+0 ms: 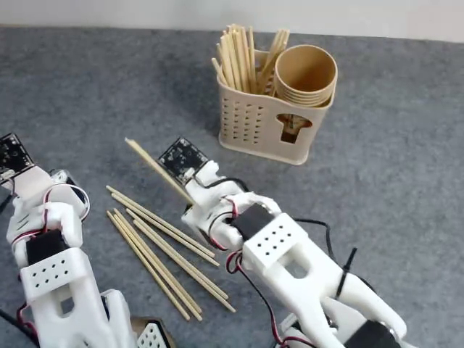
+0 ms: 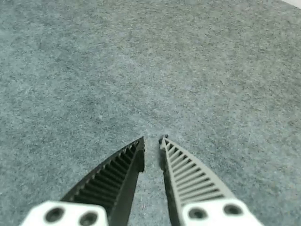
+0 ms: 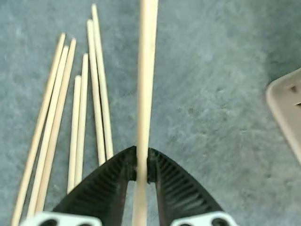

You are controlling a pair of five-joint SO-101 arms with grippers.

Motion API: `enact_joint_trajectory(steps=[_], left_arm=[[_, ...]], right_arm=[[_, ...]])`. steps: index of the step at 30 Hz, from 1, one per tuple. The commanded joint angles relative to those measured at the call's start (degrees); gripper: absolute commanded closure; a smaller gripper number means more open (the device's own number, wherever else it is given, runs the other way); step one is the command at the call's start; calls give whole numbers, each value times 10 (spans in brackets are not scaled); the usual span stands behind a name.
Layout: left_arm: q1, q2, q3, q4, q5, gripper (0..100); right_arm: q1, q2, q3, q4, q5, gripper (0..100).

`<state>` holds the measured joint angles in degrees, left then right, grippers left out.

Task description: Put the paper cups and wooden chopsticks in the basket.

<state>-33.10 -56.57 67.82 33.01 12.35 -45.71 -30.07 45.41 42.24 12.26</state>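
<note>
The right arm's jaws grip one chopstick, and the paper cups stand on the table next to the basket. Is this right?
Not quite. The high view shows the paper cups stacked inside the basket, not beside it. The right jaws do grip one chopstick.

Bright, diffuse light from above over the grey worktop (image 1: 391, 159) in the high view. Soft, faint shade left of the basket (image 1: 264, 130), toward the upper middle of the frame; mild shade inside the paper cups (image 1: 308, 72). Thin, pale shadows beside the loose chopsticks (image 1: 163, 254) at lower centre. Strongest brightness on the white arm shell (image 1: 286, 250) at lower right. Flat, even light around the left claw (image 2: 151, 140). In the right wrist view, a darker patch of worktop beside the basket corner; held chopstick (image 3: 146, 56) pale and bright, running out from the right claw (image 3: 142, 162).
</note>
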Motion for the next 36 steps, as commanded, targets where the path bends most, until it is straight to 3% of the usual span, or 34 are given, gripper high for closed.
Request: enact_joint_trajectory(steps=[1, 4, 11, 15, 28, 36], left_arm=[[-5, -11, -7, -11, 11, 923], [5, -10, -7, -11, 9, 923], [7, -9, -7, -11, 9, 923], [7, -9, -7, -11, 9, 923], [7, -7, -7, -11, 8, 923], [22, -7, -7, -11, 7, 923]], right_arm=[[15, -49, -8, -2, 3, 994], [15, -87, -6, -2, 0, 994], [51, -181, 13, -33, -99, 994], [83, -218, 58, -107, -120, 994], [87, -318, 280, -457, -122, 994], [99, -332, 309, -527, -123, 994]])
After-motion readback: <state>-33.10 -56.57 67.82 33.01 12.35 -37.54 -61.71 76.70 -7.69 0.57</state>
